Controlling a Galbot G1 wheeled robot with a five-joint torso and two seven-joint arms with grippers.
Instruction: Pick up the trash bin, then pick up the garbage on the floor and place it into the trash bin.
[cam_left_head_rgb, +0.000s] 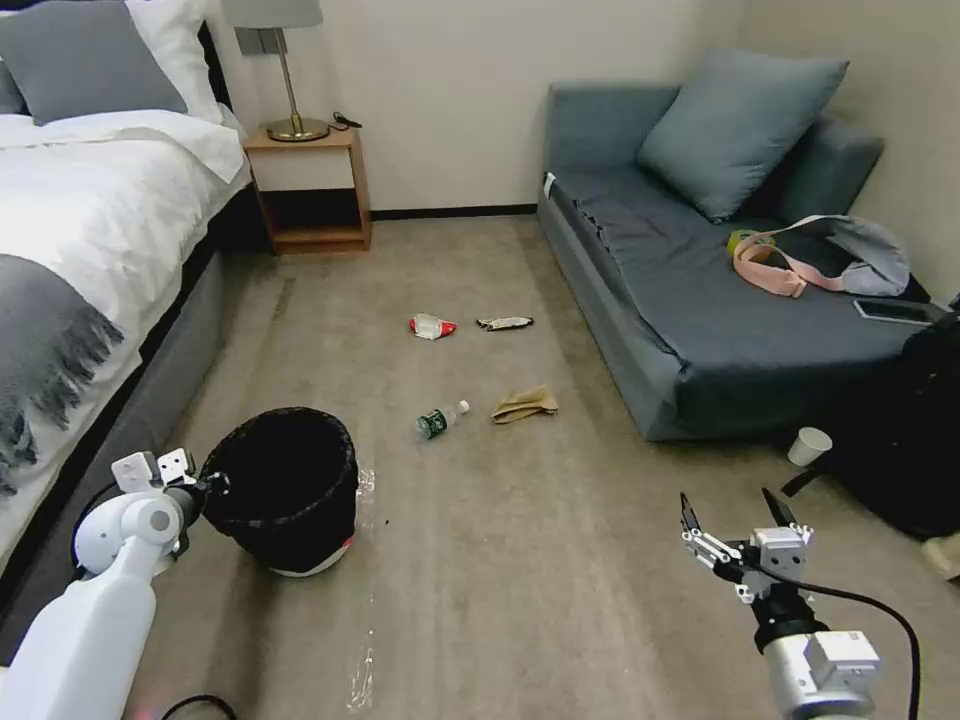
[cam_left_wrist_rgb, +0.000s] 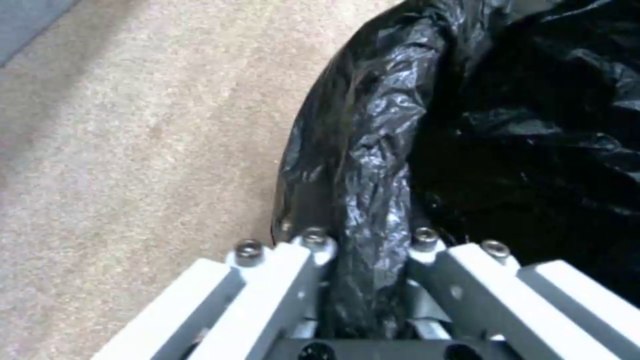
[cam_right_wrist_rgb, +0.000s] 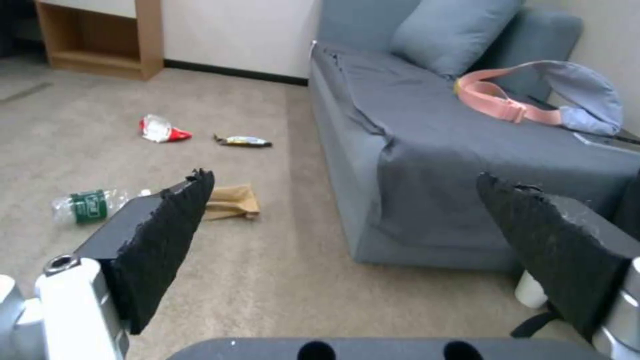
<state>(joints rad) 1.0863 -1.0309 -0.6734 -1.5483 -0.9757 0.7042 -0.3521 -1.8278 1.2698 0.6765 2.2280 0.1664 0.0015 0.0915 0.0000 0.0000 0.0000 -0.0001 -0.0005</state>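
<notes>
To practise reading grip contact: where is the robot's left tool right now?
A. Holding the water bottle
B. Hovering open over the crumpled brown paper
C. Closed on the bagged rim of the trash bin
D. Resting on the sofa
C: the left wrist view shows the left tool with its fingers pinching the black-bagged rim of the trash bin, while the right tool hangs open.

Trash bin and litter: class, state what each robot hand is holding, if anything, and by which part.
The left hand grips the trash bin by its bag-lined rim. The right hand is open, holding nothing.
</notes>
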